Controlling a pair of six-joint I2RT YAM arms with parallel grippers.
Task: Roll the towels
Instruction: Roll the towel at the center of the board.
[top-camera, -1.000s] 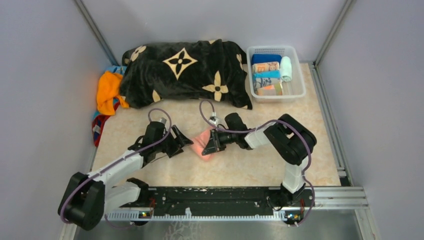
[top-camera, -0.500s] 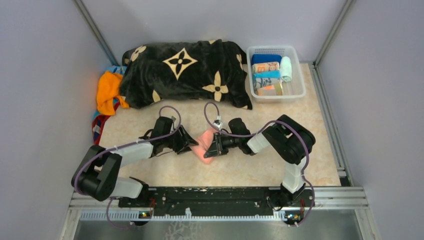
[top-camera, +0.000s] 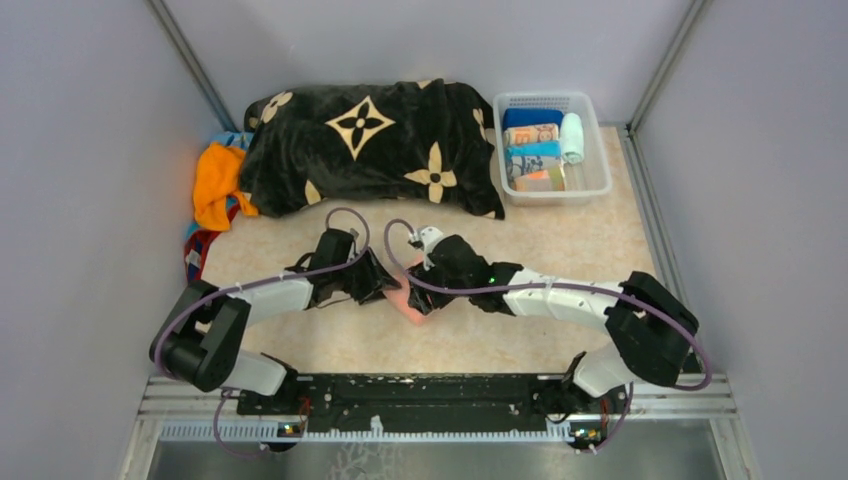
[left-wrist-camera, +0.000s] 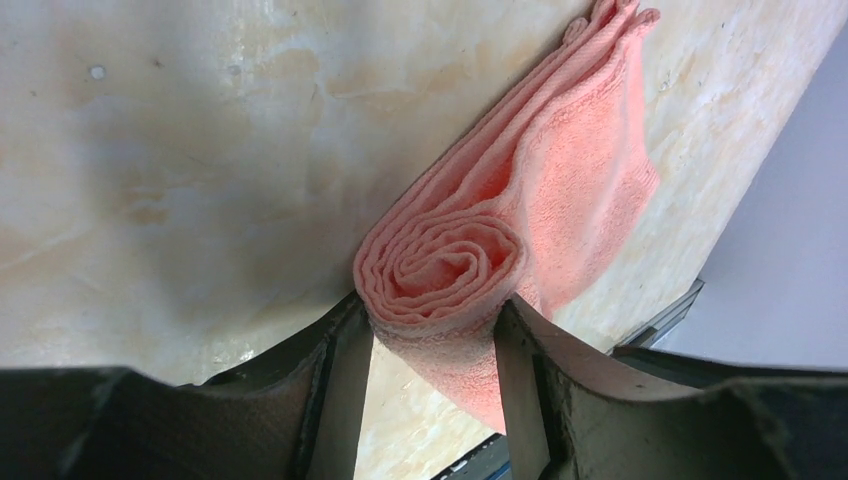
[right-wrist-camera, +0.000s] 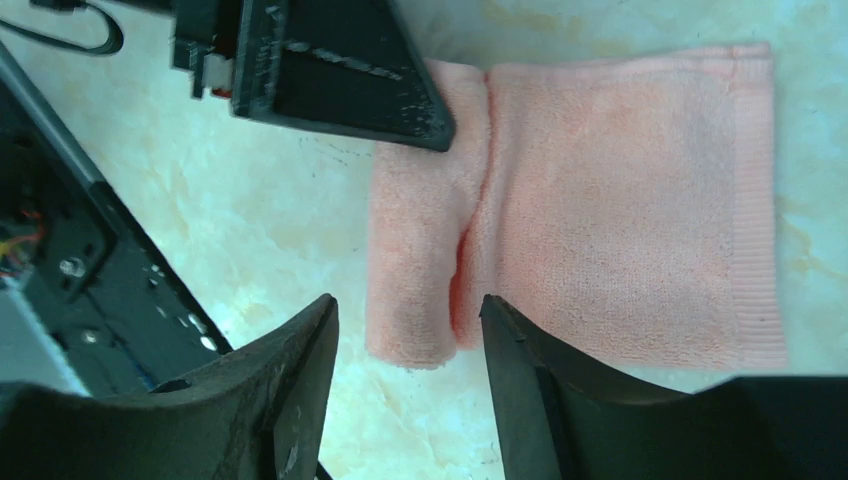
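Since 1 second ago, the right arm has swung its elbow out to the right and stretched low across the counter (top-camera: 600, 250). The right fingers (top-camera: 422, 297) have stayed over the pink towel (top-camera: 405, 303), and the left fingers (top-camera: 366, 284) have edged right to meet it.

From above, both sets of fingers crowd the pink towel at the middle of the counter, so only a sliver of pink shows between them. Behind lies the black blanket (top-camera: 370, 140) (cream flowers on it). An orange towel (top-camera: 215, 180) and a red-and-turquoise patterned towel (top-camera: 195, 255) poke out at its left end. The white basket (top-camera: 603, 165) at the back right holds several rolled towels (top-camera: 530, 150).

In the left wrist view, the 2 left fingers are closed on the rolled end of the pink towel, 1 pressing each side. The spiral of layers faces the camera. The unrolled rest trails away flat on the counter toward the upper right.

In the right wrist view, the 2 right fingers stand spread apart, with the near end of the roll in the gap between them. We cannot tell whether they touch it. The roll sits at the towel's left, and the flat part stretches off to the right. A dark left finger lies against the far end of the roll.
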